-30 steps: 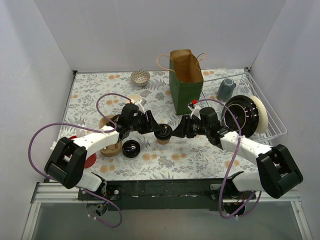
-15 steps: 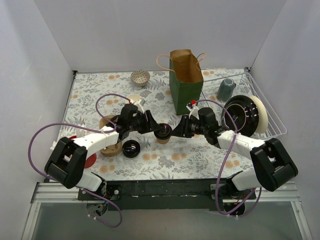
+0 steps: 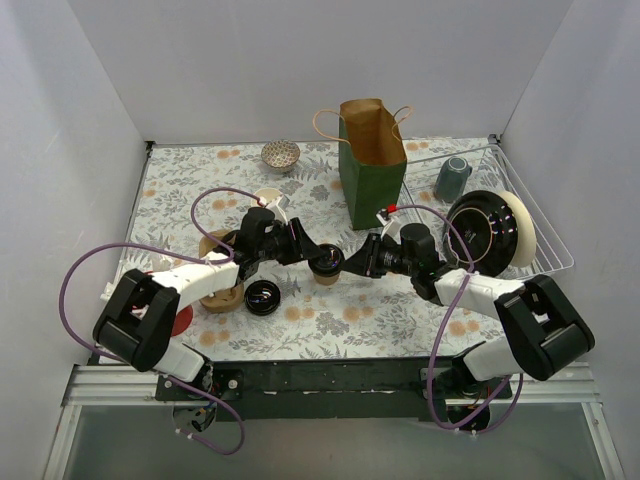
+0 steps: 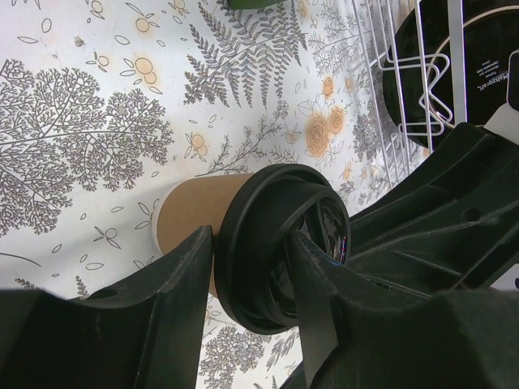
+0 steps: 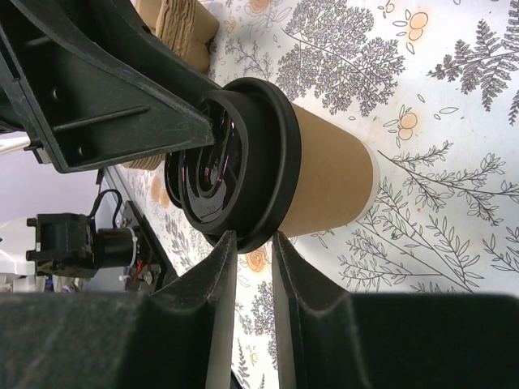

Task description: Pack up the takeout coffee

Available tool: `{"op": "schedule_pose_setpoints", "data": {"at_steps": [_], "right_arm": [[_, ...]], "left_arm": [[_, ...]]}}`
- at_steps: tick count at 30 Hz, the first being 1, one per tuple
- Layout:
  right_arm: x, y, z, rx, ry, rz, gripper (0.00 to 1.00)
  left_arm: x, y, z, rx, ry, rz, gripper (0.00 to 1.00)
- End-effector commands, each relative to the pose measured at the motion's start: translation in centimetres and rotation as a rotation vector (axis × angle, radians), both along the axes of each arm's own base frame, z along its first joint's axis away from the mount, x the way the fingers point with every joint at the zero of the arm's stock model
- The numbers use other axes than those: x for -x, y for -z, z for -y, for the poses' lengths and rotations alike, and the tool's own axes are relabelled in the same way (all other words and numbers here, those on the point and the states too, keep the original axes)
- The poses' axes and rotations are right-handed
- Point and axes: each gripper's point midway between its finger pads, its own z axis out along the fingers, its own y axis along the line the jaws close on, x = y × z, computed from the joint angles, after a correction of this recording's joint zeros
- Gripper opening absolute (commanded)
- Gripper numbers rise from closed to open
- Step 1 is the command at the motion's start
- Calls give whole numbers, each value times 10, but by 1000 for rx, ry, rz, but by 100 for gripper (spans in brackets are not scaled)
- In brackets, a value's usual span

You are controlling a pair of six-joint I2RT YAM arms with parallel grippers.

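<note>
Right claw [image 3: 362,262] has pushed closer to the takeout coffee [image 3: 325,266], fingers narrowing onto the black lid's rim. Left claw [image 3: 308,252] grasps that lid from the opposite side, barely shifted. Cup stands on the worktop [image 3: 400,320] between both claws, green bag [image 3: 372,165] just beyond them. Step: pressing the lid onto the cup. Next: both claws release, then back off, leaving the cup standing.
</note>
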Motion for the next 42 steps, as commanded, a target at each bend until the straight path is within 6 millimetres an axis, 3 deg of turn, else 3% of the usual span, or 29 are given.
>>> {"op": "schedule_pose_setpoints", "data": {"at_steps": [1, 13, 18, 21, 24, 29, 34, 35, 39, 42], "right_arm": [[29, 90, 42, 287, 63, -155, 13], [51, 129, 61, 406, 19, -209, 12], [53, 133, 62, 404, 16, -208, 13], [47, 119, 53, 363, 2, -187, 16], [34, 87, 39, 307, -12, -134, 22], [10, 22, 32, 279, 27, -29, 41], [-3, -21, 37, 294, 57, 90, 53], [-4, -25, 39, 312, 41, 129, 54], [-13, -57, 31, 339, -36, 285, 68], [-13, -61, 28, 426, -97, 340, 74]], "left_arm": [[45, 76, -27, -179, 3, -242, 31], [46, 86, -33, -217, -18, -267, 29], [48, 88, -33, -215, -16, -275, 29], [46, 85, -31, -208, -15, -267, 29], [43, 73, -25, -180, -1, -252, 29], [34, 43, -13, -125, 29, -202, 32], [27, 7, -3, -69, 54, -148, 54], [26, 1, -2, -63, 55, -133, 63], [11, -30, -1, -63, 38, -51, 79], [-1, -53, -5, -92, 2, 1, 87]]}}
